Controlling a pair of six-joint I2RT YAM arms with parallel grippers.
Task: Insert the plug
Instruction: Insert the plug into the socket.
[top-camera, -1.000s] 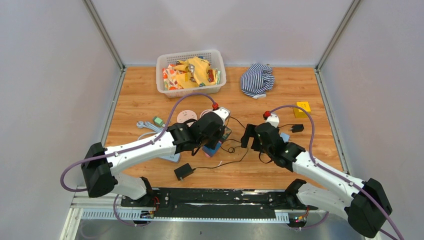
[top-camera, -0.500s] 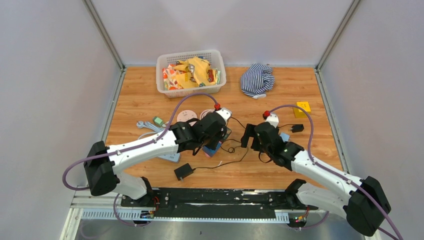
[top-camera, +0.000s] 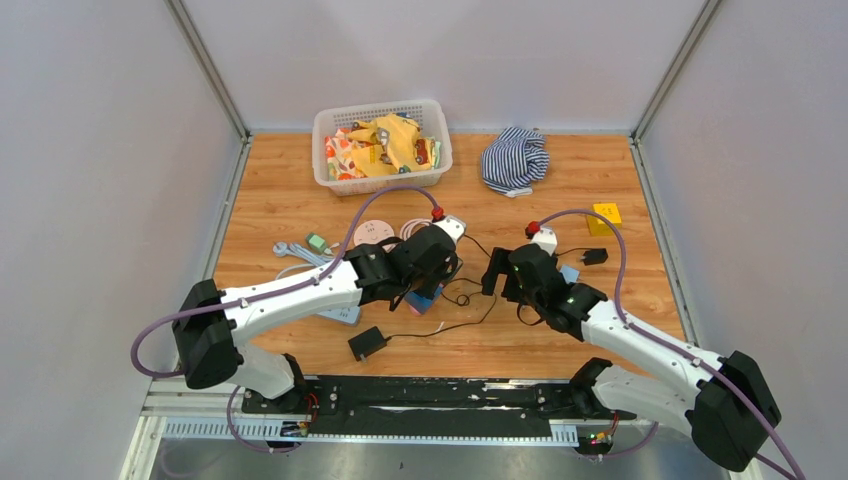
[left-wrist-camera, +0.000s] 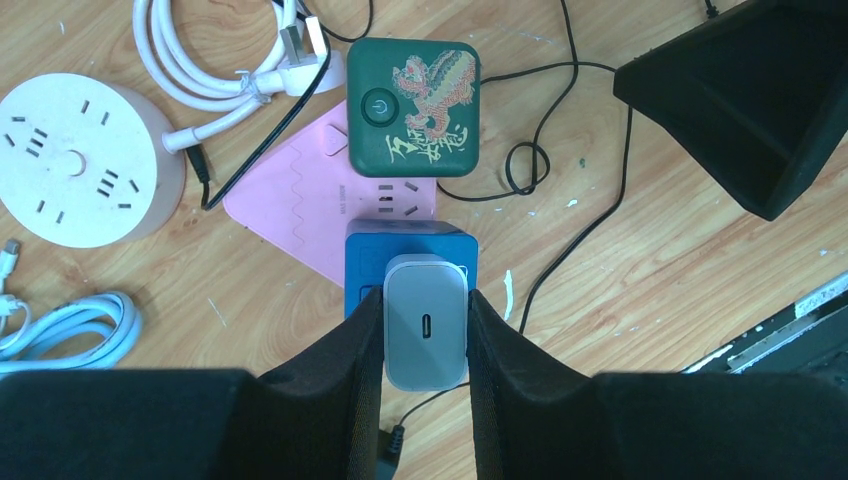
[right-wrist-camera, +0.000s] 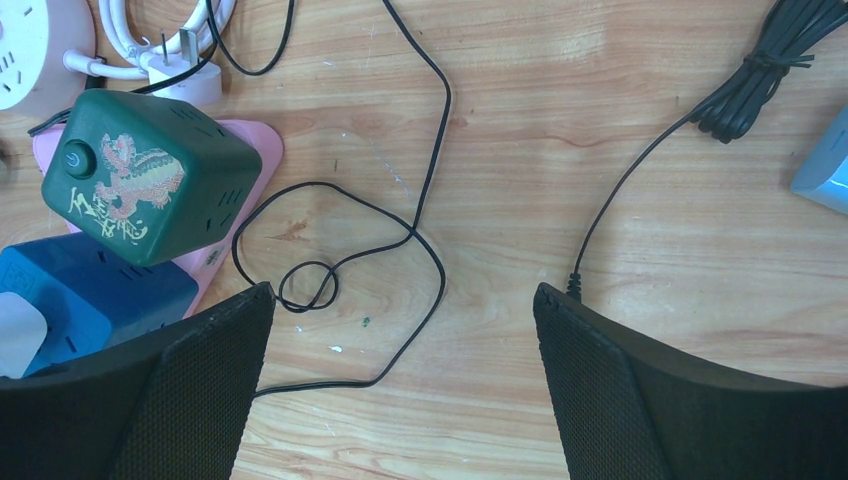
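The plug (left-wrist-camera: 426, 322) is a light grey block with a small slot on its upper face. My left gripper (left-wrist-camera: 425, 335) is shut on its two sides, holding it directly over a blue cube socket (left-wrist-camera: 411, 249). Whether the plug touches the cube, I cannot tell. That cube sits on a pink power strip (left-wrist-camera: 300, 200) beside a green cube socket (left-wrist-camera: 413, 107) printed with a dragon. From above, my left gripper (top-camera: 425, 278) covers the blue cube. My right gripper (right-wrist-camera: 400, 330) stands open over bare wood and a looped black cable (right-wrist-camera: 340, 255), just right of the cubes (right-wrist-camera: 145, 180).
A round white socket (left-wrist-camera: 75, 160) and coiled white cable (left-wrist-camera: 230, 55) lie left of the strip. A black adapter (top-camera: 367, 342) sits near the front edge. At the back stand a white basket (top-camera: 330, 125) of packets and a striped cloth (top-camera: 515, 158); a yellow block (top-camera: 604, 217) lies right.
My left arm has shifted slightly to the right with the plug in it. The right arm has barely moved.
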